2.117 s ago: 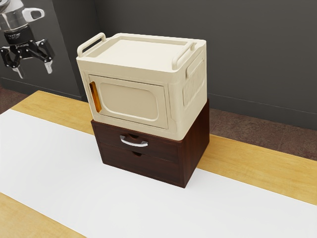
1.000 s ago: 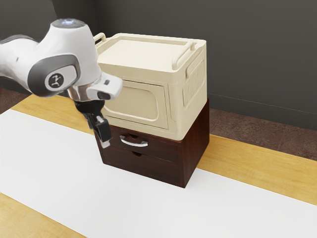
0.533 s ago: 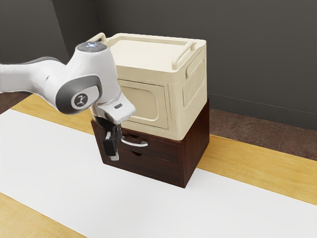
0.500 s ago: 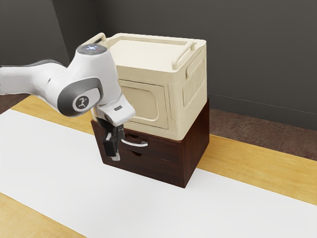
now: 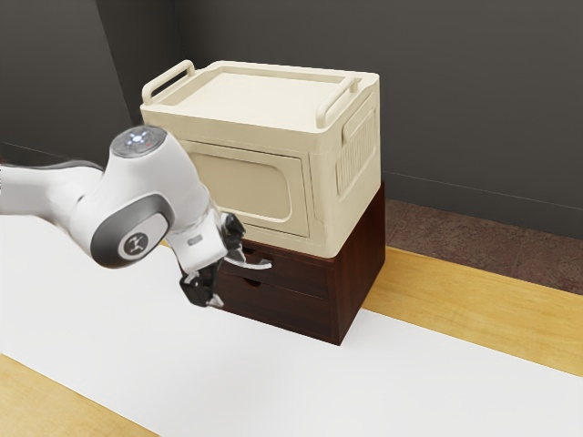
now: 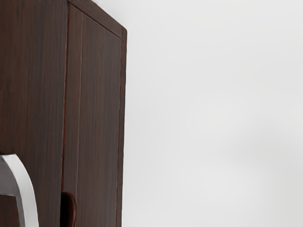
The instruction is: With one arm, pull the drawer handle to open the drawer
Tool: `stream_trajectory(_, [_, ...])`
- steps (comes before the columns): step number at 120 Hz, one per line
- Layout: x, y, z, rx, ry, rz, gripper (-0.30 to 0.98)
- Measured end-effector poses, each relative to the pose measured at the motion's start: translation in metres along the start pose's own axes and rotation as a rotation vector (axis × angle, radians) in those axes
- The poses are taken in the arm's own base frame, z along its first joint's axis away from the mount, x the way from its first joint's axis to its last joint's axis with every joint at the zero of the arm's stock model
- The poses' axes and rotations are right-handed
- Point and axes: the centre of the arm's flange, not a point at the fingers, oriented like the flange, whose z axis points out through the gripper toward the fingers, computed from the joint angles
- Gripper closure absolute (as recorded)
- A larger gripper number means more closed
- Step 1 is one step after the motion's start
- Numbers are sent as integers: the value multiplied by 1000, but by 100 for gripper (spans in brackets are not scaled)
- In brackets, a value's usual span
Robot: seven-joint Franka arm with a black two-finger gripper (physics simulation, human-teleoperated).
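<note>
On a clock face laid over the exterior view, the white robot arm (image 5: 68, 192) enters from nine o'clock, and its black gripper (image 5: 228, 279) is at about eight o'clock from the middle of the silver drawer handle (image 5: 261, 266), tilted and very near to it. The two fingers stand apart, with one beside the nearer end of the handle and the other lower, toward seven o'clock; whether any finger touches the handle, one cannot tell. The handle is curved and sits on the upper drawer (image 5: 296, 272) of the dark wooden cabinet (image 5: 358, 264), and this drawer looks closed. At six o'clock from the handle is the lower drawer (image 5: 282, 308), which has a small notch (image 6: 70, 209), seen also in the wrist view near the handle. On the cabinet rests a cream storage box (image 5: 321, 182), with two carrying bars on its top. The cabinet stands partly on a white mat (image 5: 383, 391), which lies across the wooden table (image 5: 465, 289).
</note>
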Motion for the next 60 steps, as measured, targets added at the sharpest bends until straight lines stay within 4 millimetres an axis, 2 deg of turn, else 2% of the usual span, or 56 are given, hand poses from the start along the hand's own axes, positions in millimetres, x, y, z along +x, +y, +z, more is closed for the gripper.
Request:
stream_trajectory(35, [-6, -13, 11, 72, 15, 105, 1])
stream_trajectory(60, [-8, -13, 28, 64, 16, 158, 0])
